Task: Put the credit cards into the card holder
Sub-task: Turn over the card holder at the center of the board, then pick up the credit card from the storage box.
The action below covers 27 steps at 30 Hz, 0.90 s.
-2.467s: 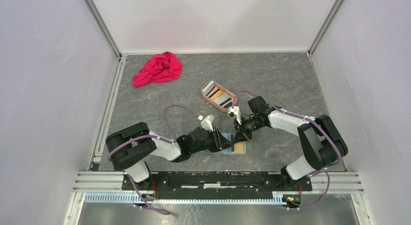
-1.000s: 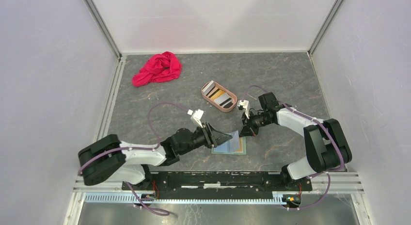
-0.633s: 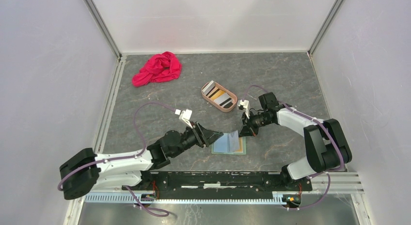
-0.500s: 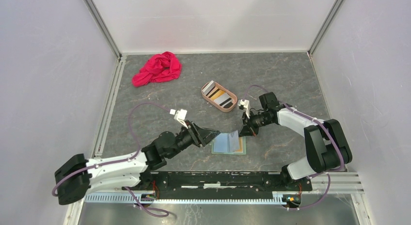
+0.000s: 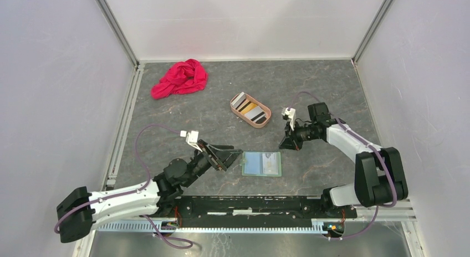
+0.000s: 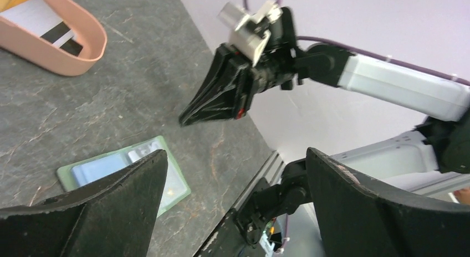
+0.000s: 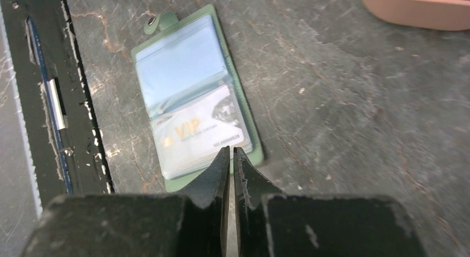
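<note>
The card holder [image 5: 256, 163] lies open and flat near the front edge, sage-green with light blue pockets [image 7: 183, 63]. A white credit card [image 7: 200, 129] printed VIP sits in its pocket. More credit cards [image 5: 248, 107], orange, grey and white, lie in the tray. My left gripper [image 5: 233, 156] hovers just left of the holder, open wide and empty [image 6: 237, 153]. To the holder's upper right is my right gripper [image 5: 285, 146], pointing down at it. Its jaws are pressed almost together with nothing between them [image 7: 231, 150].
A pinkish-tan oval tray [image 5: 262, 119] stands behind the holder, mid-table. A crumpled red cloth [image 5: 180, 78] lies at the back left. The black base rail [image 5: 244, 204] runs just in front of the holder. White walls close in both sides.
My left arm drew back to the left and its jaws opened wide, letting go of the holder. The right gripper pulled away up and right, leaving the card in the pocket.
</note>
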Each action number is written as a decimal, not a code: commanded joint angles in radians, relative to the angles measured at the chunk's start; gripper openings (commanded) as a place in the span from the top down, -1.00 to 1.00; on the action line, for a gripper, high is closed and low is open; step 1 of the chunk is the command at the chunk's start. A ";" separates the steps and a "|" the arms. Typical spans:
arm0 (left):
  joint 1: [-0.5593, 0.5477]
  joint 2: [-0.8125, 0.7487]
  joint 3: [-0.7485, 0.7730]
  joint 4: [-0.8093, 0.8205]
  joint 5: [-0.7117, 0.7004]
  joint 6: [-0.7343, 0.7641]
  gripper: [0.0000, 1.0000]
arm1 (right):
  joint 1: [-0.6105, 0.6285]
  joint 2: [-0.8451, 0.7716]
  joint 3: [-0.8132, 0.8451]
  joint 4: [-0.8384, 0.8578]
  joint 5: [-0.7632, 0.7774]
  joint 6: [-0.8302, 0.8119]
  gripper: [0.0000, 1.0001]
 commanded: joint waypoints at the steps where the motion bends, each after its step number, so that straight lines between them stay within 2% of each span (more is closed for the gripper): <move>1: -0.001 0.052 0.067 -0.032 -0.015 0.065 -1.00 | -0.047 -0.079 0.008 0.005 -0.010 -0.037 0.78; 7: 0.000 0.083 0.170 -0.386 -0.097 0.055 -1.00 | -0.096 -0.179 -0.007 0.011 -0.028 -0.064 0.73; 11: -0.001 0.131 0.234 -0.520 -0.112 0.053 -1.00 | -0.122 -0.264 -0.041 0.047 -0.087 -0.074 0.64; 15: -0.009 0.246 0.395 -0.740 -0.178 0.054 -0.95 | -0.128 -0.316 -0.109 0.119 -0.154 -0.080 0.19; 17: -0.027 0.330 0.463 -0.850 -0.225 0.067 -0.94 | -0.129 -0.298 -0.109 0.097 -0.179 -0.108 0.11; 22: -0.110 0.512 0.604 -0.964 -0.328 0.075 -0.93 | -0.130 -0.189 -0.017 -0.084 -0.199 -0.220 0.11; 27: -0.131 0.670 0.689 -1.014 -0.327 0.058 -0.86 | -0.131 -0.176 -0.071 0.037 -0.123 -0.077 0.13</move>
